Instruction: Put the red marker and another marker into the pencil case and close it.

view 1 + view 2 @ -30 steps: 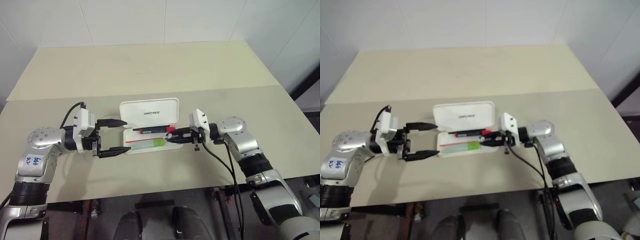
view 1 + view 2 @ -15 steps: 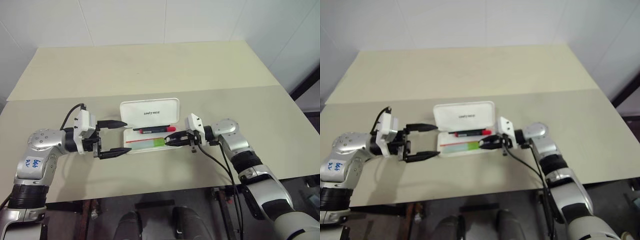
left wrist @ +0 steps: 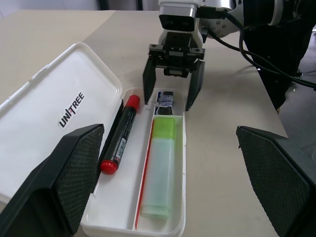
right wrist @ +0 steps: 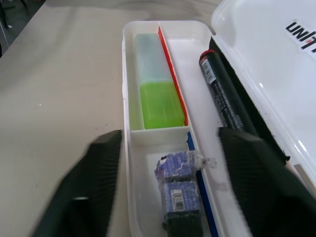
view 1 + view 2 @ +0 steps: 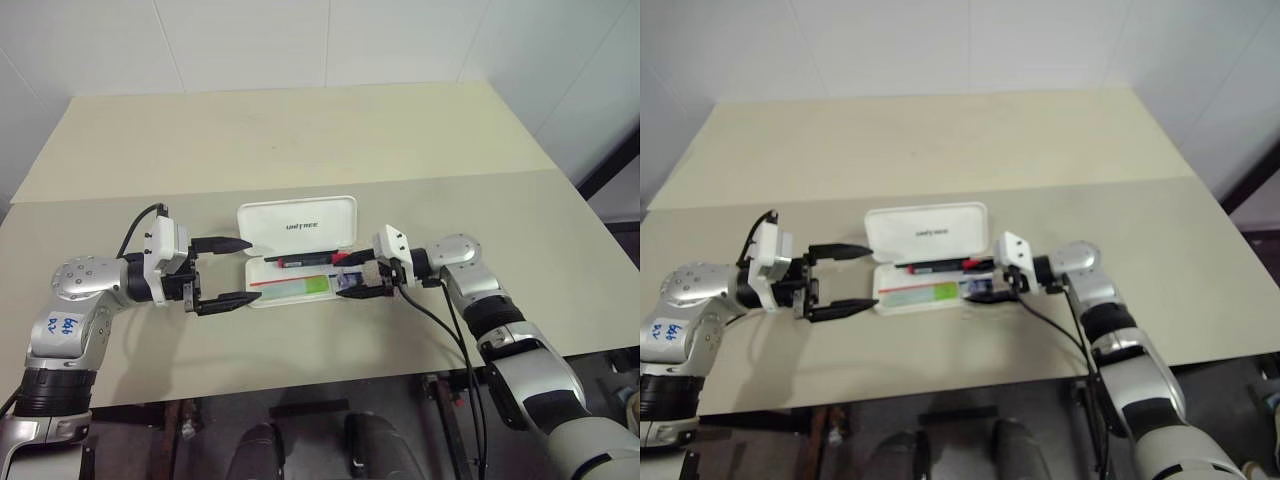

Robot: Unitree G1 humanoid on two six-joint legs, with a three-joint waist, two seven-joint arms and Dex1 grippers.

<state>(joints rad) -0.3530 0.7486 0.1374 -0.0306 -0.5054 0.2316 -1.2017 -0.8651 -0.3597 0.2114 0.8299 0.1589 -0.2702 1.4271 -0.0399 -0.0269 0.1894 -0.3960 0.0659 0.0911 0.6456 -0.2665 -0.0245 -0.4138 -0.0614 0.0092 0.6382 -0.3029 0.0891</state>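
Note:
The white pencil case (image 5: 272, 226) lies open at the table's middle, lid raised at the back. The red marker (image 5: 308, 260) rests in its rear channel, and the other marker, a light-green highlighter (image 5: 300, 288), lies in the front compartment. My left gripper (image 5: 256, 271) stands open at the case's left end, one finger on each side. My right gripper (image 5: 343, 276) is open at the right end, its fingers (image 3: 150, 84) straddling the small end compartment. Neither holds anything.
A small blue-and-dark object (image 4: 177, 190) sits in the case's end compartment, just in front of the right gripper. The beige table (image 5: 300, 140) stretches far behind the case. Its front edge (image 5: 300, 385) runs close below the arms.
My right gripper was shut at the case's right end and has now opened there. The left arm has kept still, open.

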